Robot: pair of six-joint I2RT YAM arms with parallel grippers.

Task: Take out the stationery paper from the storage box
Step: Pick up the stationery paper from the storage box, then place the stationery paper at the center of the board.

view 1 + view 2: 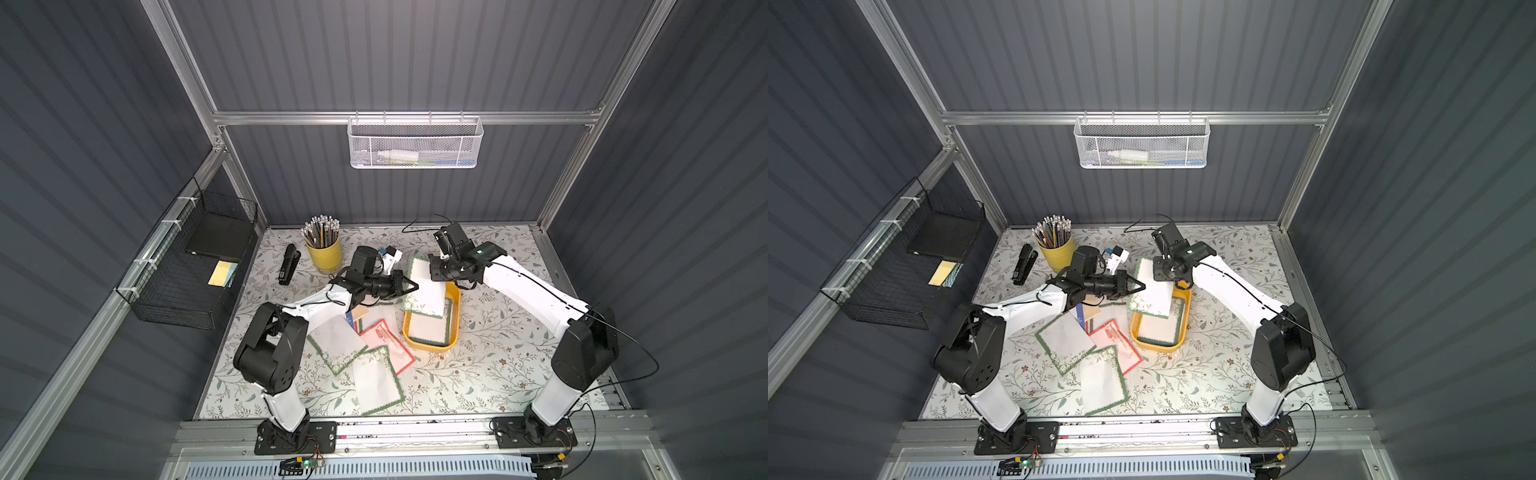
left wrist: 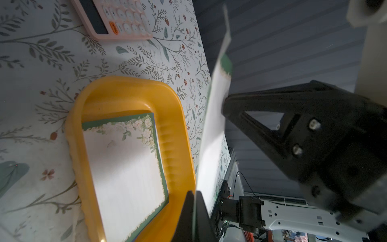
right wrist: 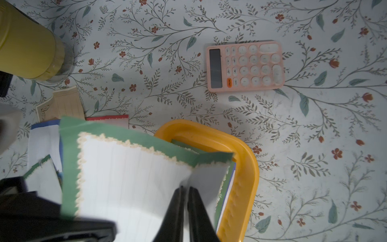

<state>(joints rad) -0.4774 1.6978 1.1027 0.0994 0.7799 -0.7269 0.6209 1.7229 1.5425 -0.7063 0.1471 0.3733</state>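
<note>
We see left gripper clamped on a green-bordered stationery sheet held above the storage box — right gripper jaws almost together at it, grip unclear; another sheet lies inside.

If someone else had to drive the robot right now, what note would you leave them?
Left claw: shut on the lifted green-bordered sheet, above the yellow tray.
Right claw: nearly closed at that sheet's corner; grip unclear.
Done: several sheets lie on the table beside the tray.
To do: set this sheet down, then take out the stack in the tray.
</note>
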